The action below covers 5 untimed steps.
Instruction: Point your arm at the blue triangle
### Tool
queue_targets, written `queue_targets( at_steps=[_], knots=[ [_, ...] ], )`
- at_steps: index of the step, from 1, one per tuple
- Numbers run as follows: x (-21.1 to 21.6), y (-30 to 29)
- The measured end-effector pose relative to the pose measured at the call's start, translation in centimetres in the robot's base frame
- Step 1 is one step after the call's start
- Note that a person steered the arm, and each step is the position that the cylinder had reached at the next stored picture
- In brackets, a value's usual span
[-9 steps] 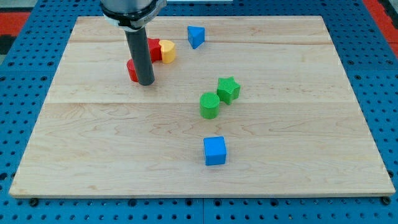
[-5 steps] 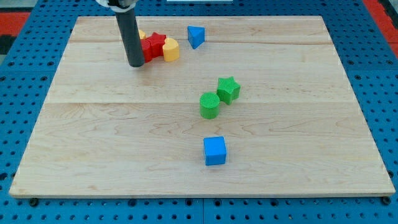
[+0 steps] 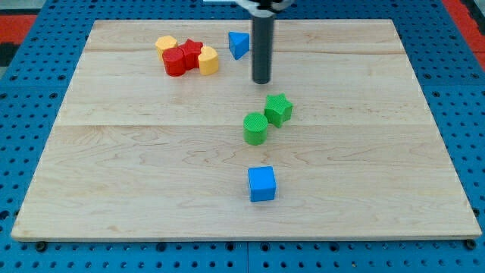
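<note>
The blue triangle [image 3: 239, 44] lies near the view's top, a little left of centre on the wooden board [image 3: 364, 152]. My tip [image 3: 261, 80] stands just below and to the right of it, a short gap apart, not touching it. The dark rod rises straight up out of the view's top.
A cluster of a red cylinder [image 3: 174, 63], a red star [image 3: 192, 53], a yellow block [image 3: 208, 61] and another yellow block [image 3: 166, 44] sits at the top left. A green star [image 3: 278, 109] and green cylinder [image 3: 255, 128] lie below my tip. A blue cube [image 3: 262, 183] lies lower.
My tip has moved from the left of the red and yellow cluster to the right, ending beside the blue triangle. The red cylinder was pushed up against the cluster.
</note>
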<state>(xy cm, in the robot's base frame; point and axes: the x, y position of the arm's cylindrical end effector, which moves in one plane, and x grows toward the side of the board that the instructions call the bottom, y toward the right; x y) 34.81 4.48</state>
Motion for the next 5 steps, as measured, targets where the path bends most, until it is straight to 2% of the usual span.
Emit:
queue_targets(
  at_steps=[3,5],
  knots=[
    [0.0,11.6],
    [-5.6,19.6]
  ],
)
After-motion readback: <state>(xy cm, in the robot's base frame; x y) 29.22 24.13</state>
